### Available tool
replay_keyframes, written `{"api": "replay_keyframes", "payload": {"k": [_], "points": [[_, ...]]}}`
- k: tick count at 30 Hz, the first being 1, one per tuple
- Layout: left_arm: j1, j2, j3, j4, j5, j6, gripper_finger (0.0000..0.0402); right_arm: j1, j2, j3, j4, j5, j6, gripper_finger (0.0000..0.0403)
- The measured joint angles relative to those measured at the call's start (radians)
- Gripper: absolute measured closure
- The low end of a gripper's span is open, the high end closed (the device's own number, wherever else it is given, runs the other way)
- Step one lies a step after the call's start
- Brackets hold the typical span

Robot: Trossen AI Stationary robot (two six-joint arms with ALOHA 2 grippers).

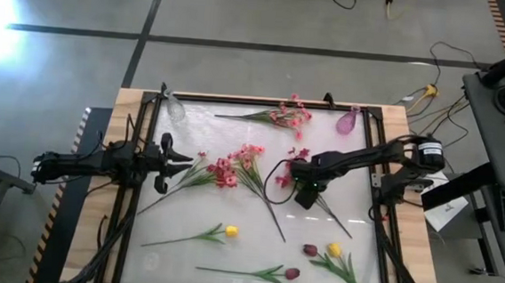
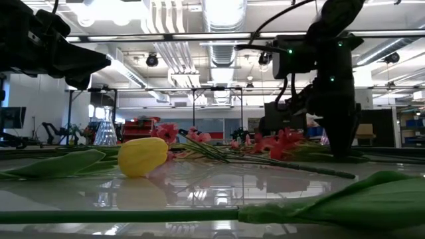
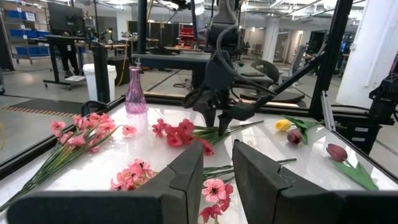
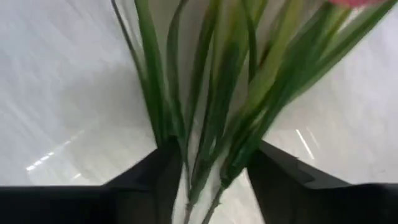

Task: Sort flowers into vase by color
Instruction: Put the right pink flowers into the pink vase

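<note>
Two yellow tulips [image 1: 231,231], two maroon buds [image 1: 310,250], two vases [image 1: 347,121].

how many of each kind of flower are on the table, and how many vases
blossom sprays, pink and red together: 4
yellow tulip buds: 2
dark maroon buds: 2
vases, one pink and one clear: 2
total: 10

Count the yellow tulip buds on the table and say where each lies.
2. One yellow bud lies near the table's front centre, left of the long dark stem. The other yellow bud lies front right, beside a maroon bud. Leaves may hide more.
</note>
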Motion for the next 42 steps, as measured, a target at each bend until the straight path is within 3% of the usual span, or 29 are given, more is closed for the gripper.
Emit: {"api": "replay_keyframes", "payload": {"k": [6, 12, 18, 22, 27, 30, 34, 42], "points": [[0.0, 0.0, 0.0, 0.0, 0.0, 0.0, 0.0326, -0.018, -0.073, 0.057, 0.047, 0.078, -0.014, 0.0379], [0.0, 0.0, 0.0, 0.0, 0.0, 0.0, 0.0326, -0.106, -0.256, 0.139, 0.027, 0.314, -0.089, 0.0387], [0.0, 0.0, 0.0, 0.0, 0.0, 0.0, 0.0326, -0.238, -0.455, 0.25, 0.047, 0.607, -0.267, 0.0388], [0.0, 0.0, 0.0, 0.0, 0.0, 0.0, 0.0326, -0.358, -0.567, 0.279, 0.225, 0.761, -0.436, 0.0389], [0.0, 0.0, 0.0, 0.0, 0.0, 0.0, 0.0326, -0.559, -0.662, 0.206, 0.591, 0.754, -0.615, 0.0389], [0.0, 0.0, 0.0, 0.0, 0.0, 0.0, 0.0326, -0.641, -0.702, 0.162, 0.712, 0.737, -0.674, 0.0389], [0.0, 0.0, 0.0, 0.0, 0.0, 0.0, 0.0326, -0.705, -0.727, 0.109, 0.729, 0.699, -0.674, 0.039], [0.0, 0.0, 0.0, -0.001, 0.0, 0.0, 0.0326, -0.71, -0.732, 0.039, 0.734, 0.681, -0.722, 0.039]]}}
